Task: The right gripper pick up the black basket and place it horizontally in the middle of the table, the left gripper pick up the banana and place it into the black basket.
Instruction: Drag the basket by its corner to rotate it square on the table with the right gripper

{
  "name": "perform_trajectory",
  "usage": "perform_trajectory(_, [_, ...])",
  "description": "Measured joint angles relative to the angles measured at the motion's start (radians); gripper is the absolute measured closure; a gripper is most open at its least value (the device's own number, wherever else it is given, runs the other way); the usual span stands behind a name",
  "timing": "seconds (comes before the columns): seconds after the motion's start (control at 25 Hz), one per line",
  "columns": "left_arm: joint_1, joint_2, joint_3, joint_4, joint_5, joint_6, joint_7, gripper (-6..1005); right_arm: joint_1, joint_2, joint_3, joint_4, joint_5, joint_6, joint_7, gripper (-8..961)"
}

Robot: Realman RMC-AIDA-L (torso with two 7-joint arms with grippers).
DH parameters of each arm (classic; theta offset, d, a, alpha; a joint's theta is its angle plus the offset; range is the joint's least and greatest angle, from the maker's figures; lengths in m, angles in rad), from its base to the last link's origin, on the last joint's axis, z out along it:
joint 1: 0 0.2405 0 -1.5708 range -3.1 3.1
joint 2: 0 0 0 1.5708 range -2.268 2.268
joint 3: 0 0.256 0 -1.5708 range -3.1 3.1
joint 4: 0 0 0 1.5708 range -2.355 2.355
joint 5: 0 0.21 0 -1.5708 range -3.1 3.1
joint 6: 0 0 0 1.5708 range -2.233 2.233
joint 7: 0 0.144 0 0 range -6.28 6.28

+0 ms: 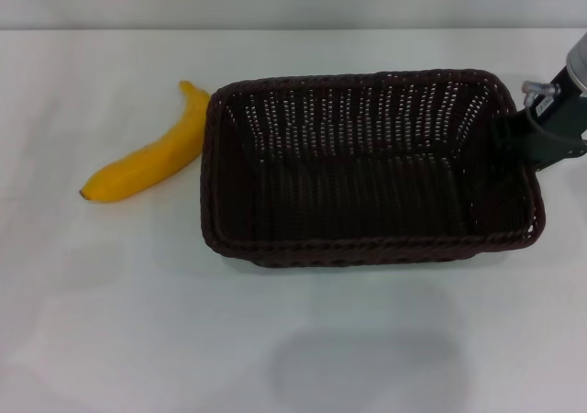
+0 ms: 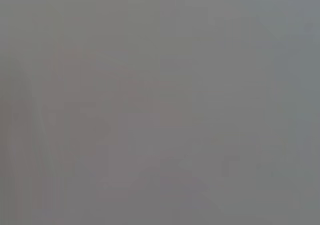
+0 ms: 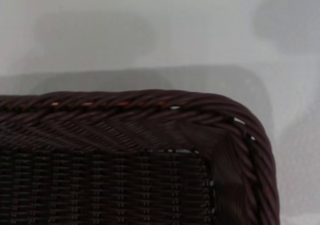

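Note:
The black basket point(image 1: 367, 170) lies lengthwise across the middle of the white table point(image 1: 138, 321), open side up and empty. My right gripper point(image 1: 525, 138) is at the basket's right short wall, right at the rim. The right wrist view shows one corner of the basket's braided rim point(image 3: 150, 105) close up, with the table behind it. The yellow banana point(image 1: 151, 156) lies on the table just left of the basket, its far end close to the basket's back left corner. The left gripper is out of view, and the left wrist view shows only flat grey.
A faint grey shadow point(image 1: 367, 367) lies on the table in front of the basket. The table's far edge point(image 1: 293, 29) runs along the top of the head view. Bare white table surrounds the banana and the basket.

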Motion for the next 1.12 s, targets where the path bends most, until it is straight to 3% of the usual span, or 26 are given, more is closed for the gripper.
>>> perform_trajectory(0.2, [-0.003, 0.004, 0.000, -0.003, 0.001, 0.007, -0.001, 123, 0.000, -0.002, 0.010, 0.015, 0.031, -0.005, -0.003, 826])
perform_trajectory(0.6, [0.000, 0.000, 0.000, 0.000, 0.002, 0.008, 0.000, 123, -0.025, -0.005, 0.033, -0.024, 0.085, 0.021, -0.006, 681])
perform_trajectory(0.96, [0.009, -0.005, 0.002, -0.002, 0.001, 0.002, 0.003, 124, -0.040, -0.022, 0.058, -0.161, 0.085, 0.133, 0.039, 561])
perform_trajectory(1.12, [0.016, -0.009, 0.005, -0.005, 0.004, 0.013, 0.004, 124, -0.063, -0.036, 0.060, -0.243, 0.089, 0.155, 0.047, 561])
